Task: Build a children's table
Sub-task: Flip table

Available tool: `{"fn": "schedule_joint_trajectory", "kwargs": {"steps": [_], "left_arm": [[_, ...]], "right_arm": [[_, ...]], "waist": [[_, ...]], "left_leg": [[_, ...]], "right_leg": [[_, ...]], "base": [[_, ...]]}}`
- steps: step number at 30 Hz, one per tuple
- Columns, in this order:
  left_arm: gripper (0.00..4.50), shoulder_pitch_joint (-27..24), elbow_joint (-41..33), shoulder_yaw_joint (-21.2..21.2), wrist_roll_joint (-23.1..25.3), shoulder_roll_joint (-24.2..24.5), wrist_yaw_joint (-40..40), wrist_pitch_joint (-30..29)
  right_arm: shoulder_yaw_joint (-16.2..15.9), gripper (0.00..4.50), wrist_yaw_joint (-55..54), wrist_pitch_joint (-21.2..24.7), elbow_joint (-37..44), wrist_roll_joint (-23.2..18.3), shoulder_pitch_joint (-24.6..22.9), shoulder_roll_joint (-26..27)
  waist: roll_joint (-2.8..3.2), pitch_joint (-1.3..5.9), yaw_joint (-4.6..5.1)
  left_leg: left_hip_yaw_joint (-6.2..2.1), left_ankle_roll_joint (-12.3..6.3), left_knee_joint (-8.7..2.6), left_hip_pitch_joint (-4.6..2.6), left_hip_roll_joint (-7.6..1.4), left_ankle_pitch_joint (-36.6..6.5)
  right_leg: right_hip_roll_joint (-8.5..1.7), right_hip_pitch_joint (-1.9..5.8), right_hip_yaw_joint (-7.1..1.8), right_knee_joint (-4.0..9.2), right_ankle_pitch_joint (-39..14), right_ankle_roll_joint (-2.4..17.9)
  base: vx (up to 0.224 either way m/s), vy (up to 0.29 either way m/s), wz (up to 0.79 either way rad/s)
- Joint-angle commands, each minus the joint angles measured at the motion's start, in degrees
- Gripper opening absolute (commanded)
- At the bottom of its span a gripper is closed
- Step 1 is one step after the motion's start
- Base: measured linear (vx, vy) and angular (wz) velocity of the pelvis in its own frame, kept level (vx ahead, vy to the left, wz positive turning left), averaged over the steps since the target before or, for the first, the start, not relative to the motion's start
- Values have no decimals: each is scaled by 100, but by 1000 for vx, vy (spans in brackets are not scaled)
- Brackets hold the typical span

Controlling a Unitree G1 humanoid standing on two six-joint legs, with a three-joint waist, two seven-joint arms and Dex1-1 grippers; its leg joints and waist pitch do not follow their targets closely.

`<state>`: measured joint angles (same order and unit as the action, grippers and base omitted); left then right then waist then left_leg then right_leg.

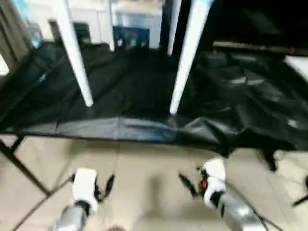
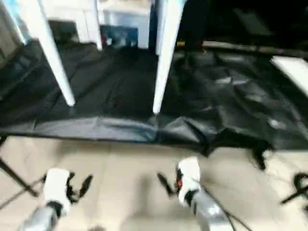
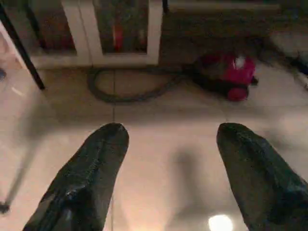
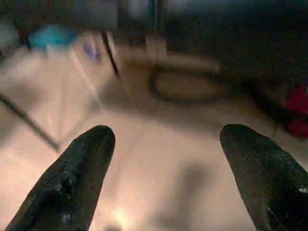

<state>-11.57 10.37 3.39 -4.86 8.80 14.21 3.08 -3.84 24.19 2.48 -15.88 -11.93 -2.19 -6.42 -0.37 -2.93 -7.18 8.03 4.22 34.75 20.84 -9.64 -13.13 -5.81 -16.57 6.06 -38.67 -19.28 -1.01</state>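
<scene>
**Table legs on the black-draped counter, both claws empty below it**

Four white legs of the children's table come down onto a counter draped in wrinkled black sheeting. The near left leg slants down to a foot close to the counter's front edge, and the near right leg slants down to a foot near the middle of the front edge. Two more legs stand behind them, the far left leg and the far right leg, both toward the back of the sheeting. The tabletop itself lies above the frame, so how the legs join it cannot be told; they appear to stand upright as a set.

Both arms hang low in front of the counter, over a pale tiled floor. The left claw sits at the end of a white wrist, its two black fingers spread apart with nothing between them. The right claw is likewise spread wide and empty. Neither touches the counter or any leg; both are well apart from the table.

In the left wrist view, past the parted fingers, a red vacuum cleaner lies on the floor with its hose curled beside it, in front of a white cabinet with glass doors.
</scene>
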Motion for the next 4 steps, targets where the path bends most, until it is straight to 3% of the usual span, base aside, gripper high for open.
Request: {"fn": "schedule_joint_trajectory", "kwargs": {"steps": [1, 2, 4], "left_arm": [[350, 61, -440, 157, -61, 8, -151, 358], [350, 54, -469, 163, -66, 2, -152, 365], [350, 8, -625, 173, -76, -25, -157, 337]], "right_arm": [[325, 392, 35, -180, 596, -368, 58, 63], [335, 392, 38, -190, 629, -385, 55, 69], [342, 392, 42, -253, 765, -412, 20, 73]], "waist": [[47, 258, 14], [51, 252, 13], [57, 290, 38]], "left_leg": [[-201, -88, -562, 31, -457, -898], [-177, -125, -579, 63, -441, -1050], [-154, -184, -581, 55, -433, -904]], "right_leg": [[-430, -26, -377, 760, -714, 690], [-411, -32, -393, 747, -443, 700], [-336, -13, -378, 690, 313, 696]], "base": [[0, 0, 0], [0, 0, 0], [0, 0, 0]]}}
